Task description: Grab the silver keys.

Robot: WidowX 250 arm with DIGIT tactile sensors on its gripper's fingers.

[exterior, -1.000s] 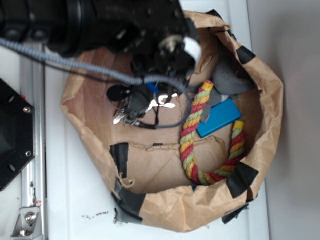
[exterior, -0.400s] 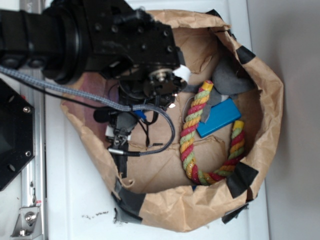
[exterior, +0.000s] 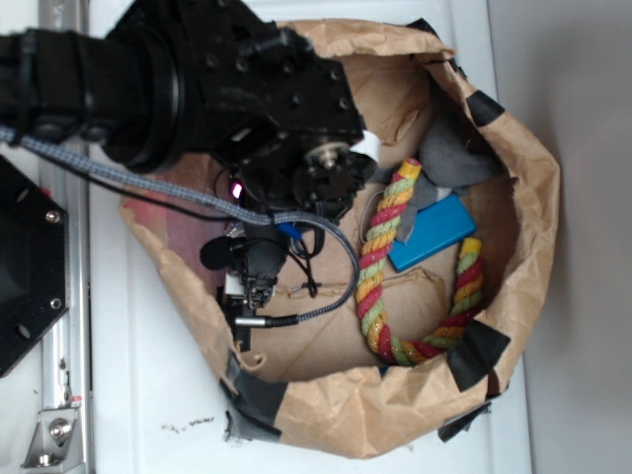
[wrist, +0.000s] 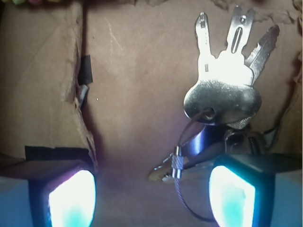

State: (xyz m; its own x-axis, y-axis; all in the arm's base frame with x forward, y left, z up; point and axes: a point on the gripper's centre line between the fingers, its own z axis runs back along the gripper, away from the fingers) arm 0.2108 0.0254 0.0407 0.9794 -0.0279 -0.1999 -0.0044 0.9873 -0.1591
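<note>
Wrist view shows my gripper [wrist: 151, 189] spread wide, nothing between the 2 glowing pads [wrist: 232, 196]. The silver keys [wrist: 225, 82] lie flat on the brown cardboard floor [wrist: 132, 80] of the paper-walled bin [exterior: 523, 197], ahead and right of centre, the right pad just beside their wire ring [wrist: 182, 165]. I judge them light, hard and slippery, loose on that ring; I'd pinch the stacked heads. No readable writing or brand anywhere.
</note>
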